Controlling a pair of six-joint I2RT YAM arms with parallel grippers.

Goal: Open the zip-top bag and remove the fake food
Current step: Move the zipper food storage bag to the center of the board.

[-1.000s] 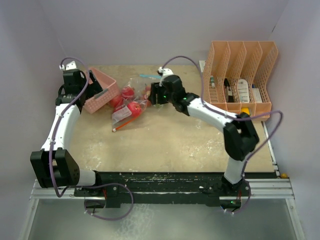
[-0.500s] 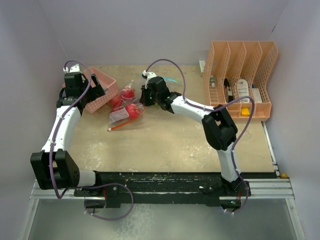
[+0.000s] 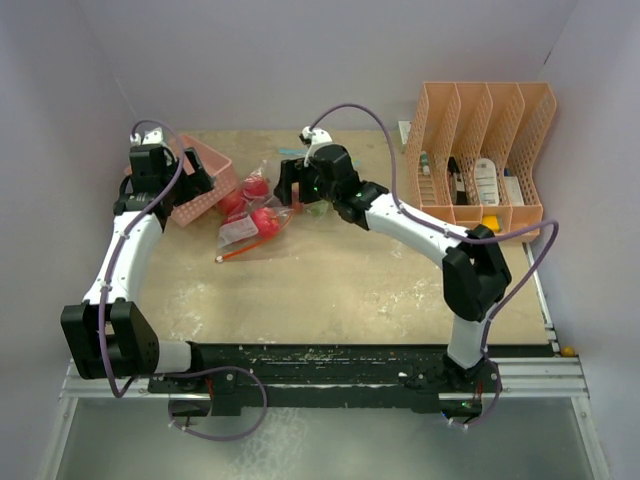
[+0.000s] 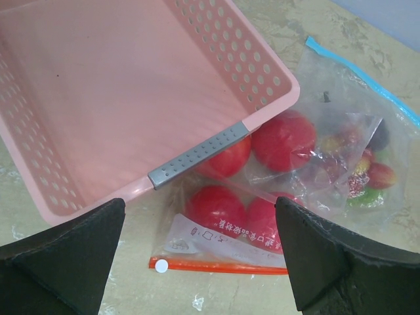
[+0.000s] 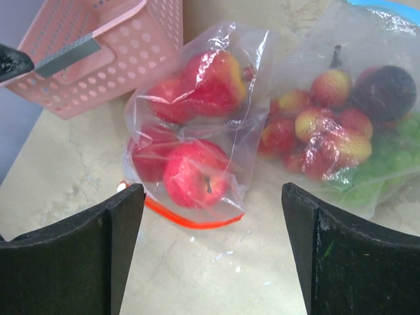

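A clear zip-top bag [image 5: 190, 131] with an orange-red zip strip [image 4: 216, 266] lies closed on the table and holds round red apples [image 4: 220, 209], part of the fake food. A second clear bag [image 5: 341, 125] with a blue zip [image 4: 367, 75] holds small red-yellow fruits, green pieces and a dark fruit [image 5: 384, 88]. My right gripper [image 5: 213, 256] hovers open above the apple bag's right side, touching nothing. In the top view the right gripper [image 3: 290, 185] is at the bags' right side. My left gripper [image 4: 197, 262] is open over the basket.
A pink perforated basket [image 4: 98, 98] with a grey handle strip [image 4: 197, 154] stands empty, touching the apple bag's left side. A peach file organizer [image 3: 480, 160] holding small items stands at the back right. Purple walls enclose the table.
My right gripper has moved left, closer to the bags, and its arm has changed pose. The apple bag has slid slightly to the left. The left arm has barely moved.
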